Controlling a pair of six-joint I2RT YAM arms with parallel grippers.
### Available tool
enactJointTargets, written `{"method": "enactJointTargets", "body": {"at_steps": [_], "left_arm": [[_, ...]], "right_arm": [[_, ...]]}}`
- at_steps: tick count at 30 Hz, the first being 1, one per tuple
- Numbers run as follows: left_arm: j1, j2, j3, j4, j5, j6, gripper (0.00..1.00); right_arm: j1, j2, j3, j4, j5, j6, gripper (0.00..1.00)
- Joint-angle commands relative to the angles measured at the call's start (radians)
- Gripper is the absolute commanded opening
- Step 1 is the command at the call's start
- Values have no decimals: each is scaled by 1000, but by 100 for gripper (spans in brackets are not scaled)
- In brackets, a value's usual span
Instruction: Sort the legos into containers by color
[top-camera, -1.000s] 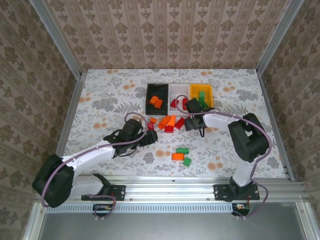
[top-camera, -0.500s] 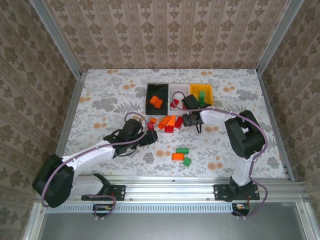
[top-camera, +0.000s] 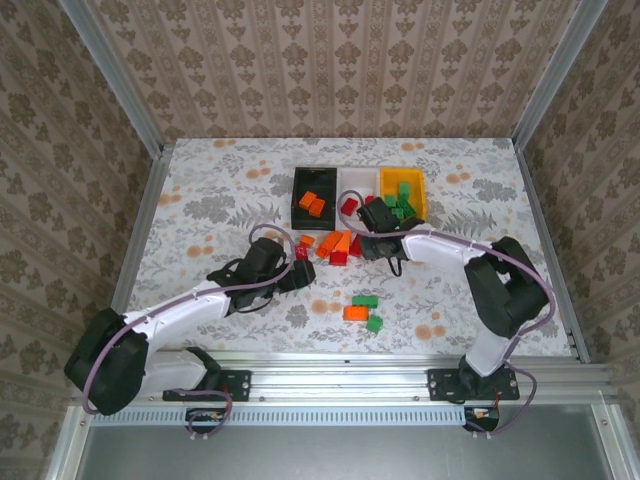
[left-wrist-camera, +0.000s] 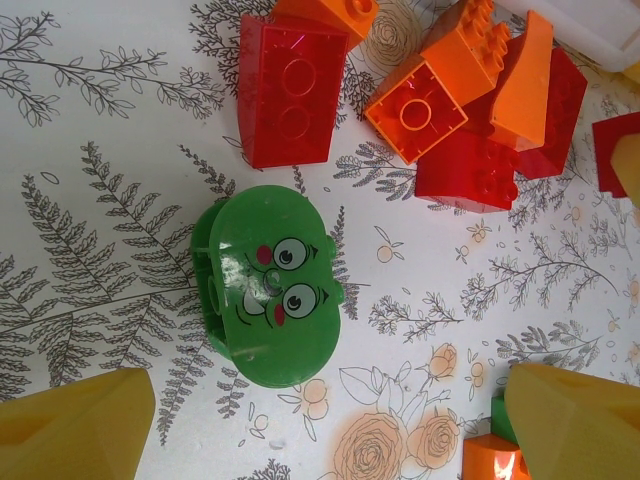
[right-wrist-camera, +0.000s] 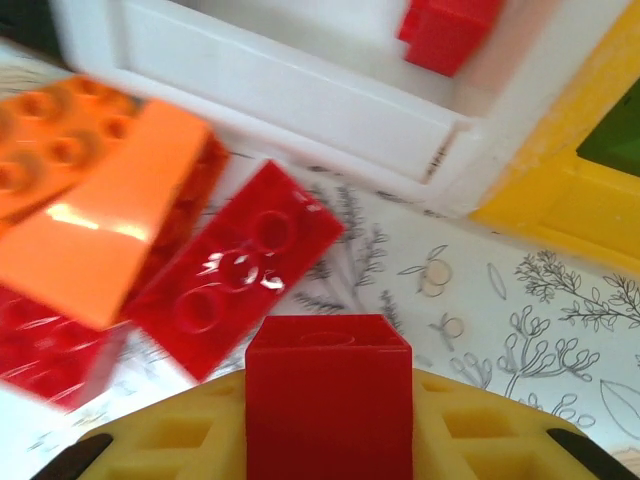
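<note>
Fingers (right-wrist-camera: 470, 425) of the right gripper (right-wrist-camera: 328, 440) are clamped on a red brick (right-wrist-camera: 328, 385), just short of the white bin (right-wrist-camera: 300, 90), with the yellow bin (right-wrist-camera: 540, 190) at 2 o'clock. Those of the left gripper (left-wrist-camera: 330, 410) stand wide apart, holding nothing, either side of a green face brick (left-wrist-camera: 272, 285) lying on the table (left-wrist-camera: 100, 200). A pile (left-wrist-camera: 450, 120) of red and orange bricks sits at 1 o'clock from it. From above, the black bin (top-camera: 297, 195) holds orange pieces, the white red, the yellow green. Three bricks (top-camera: 354, 313) lie apart at 6 o'clock of the pile.
</note>
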Motion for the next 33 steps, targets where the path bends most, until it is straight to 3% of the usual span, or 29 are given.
{"method": "enactJointTargets", "body": {"at_steps": [1, 10, 26, 33], "left_arm": [[-9, -27, 3, -3, -23, 20, 93], [-7, -125, -22, -57, -64, 27, 93], [19, -383, -174, -144, -135, -59, 99], [24, -364, -168, -135, -124, -47, 100]], "right_arm": [[14, -73, 7, -50, 28, 22, 35], [17, -100, 126, -81, 16, 10, 35], [-91, 318, 599, -149, 15, -12, 36], [-102, 377, 700, -190, 20, -24, 58]]}}
